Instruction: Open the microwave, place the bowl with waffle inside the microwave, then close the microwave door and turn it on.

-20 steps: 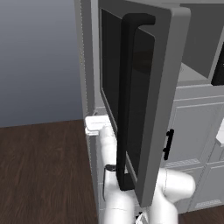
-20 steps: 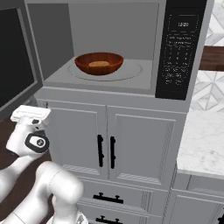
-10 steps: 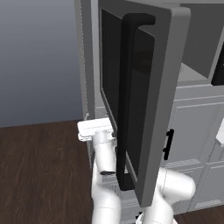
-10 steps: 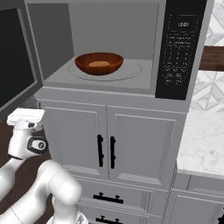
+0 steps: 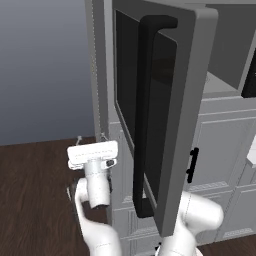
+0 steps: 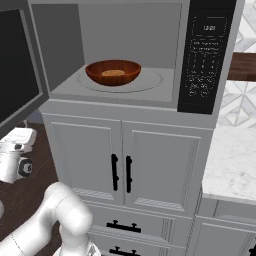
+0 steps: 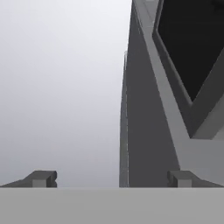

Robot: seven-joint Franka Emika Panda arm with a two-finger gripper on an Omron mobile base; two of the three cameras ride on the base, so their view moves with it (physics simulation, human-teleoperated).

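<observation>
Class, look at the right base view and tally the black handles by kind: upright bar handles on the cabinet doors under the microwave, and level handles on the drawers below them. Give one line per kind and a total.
Upright cabinet door handles: 2
Level drawer handles: 2
Total: 4

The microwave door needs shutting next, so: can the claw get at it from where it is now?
Probably yes. The microwave door stands wide open and the open, empty claw hangs low beside its outer face with nothing between them.
</observation>
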